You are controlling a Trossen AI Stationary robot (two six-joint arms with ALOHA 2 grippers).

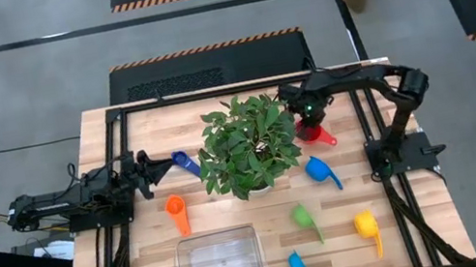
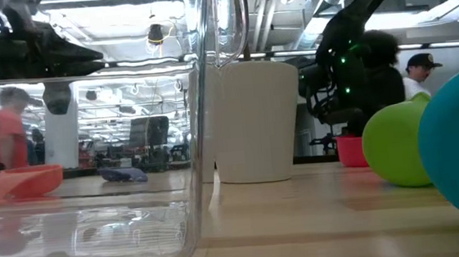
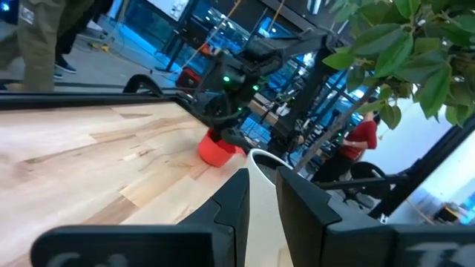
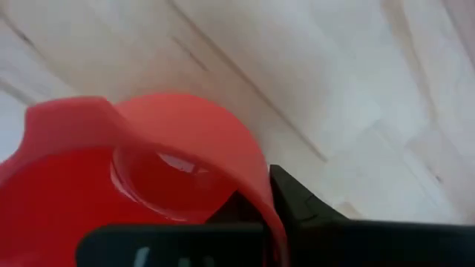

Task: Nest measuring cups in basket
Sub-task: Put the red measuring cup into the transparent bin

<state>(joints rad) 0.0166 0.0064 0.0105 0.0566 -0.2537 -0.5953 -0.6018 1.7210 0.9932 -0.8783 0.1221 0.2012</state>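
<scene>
The red measuring cup (image 1: 313,130) stands upright on the table at the far right, beside the plant, with my right gripper (image 1: 308,117) shut on it from above. The other cups lie apart on the wood: dark blue (image 1: 186,162), orange (image 1: 176,213), blue (image 1: 321,172), green (image 1: 305,218), yellow (image 1: 366,224) and light blue (image 1: 295,264). The clear basket (image 1: 183,266) sits near the front edge with nothing in it. My left gripper (image 1: 154,168) waits at the left, level, with a narrow gap between its fingers and nothing in it. My right gripper pinches the red cup's wall at the rim (image 4: 258,182), with one finger inside the bowl and one finger (image 4: 304,211) outside it. The fingers come from above, pointing down. The cup stands upright with its bottom (image 2: 351,161) on the table.
A leafy potted plant (image 1: 245,147) in a white pot (image 2: 255,122) stands mid-table between the two arms, close beside the red cup. The black frame rails (image 1: 373,119) run along the table's edges. People move in the room behind.
</scene>
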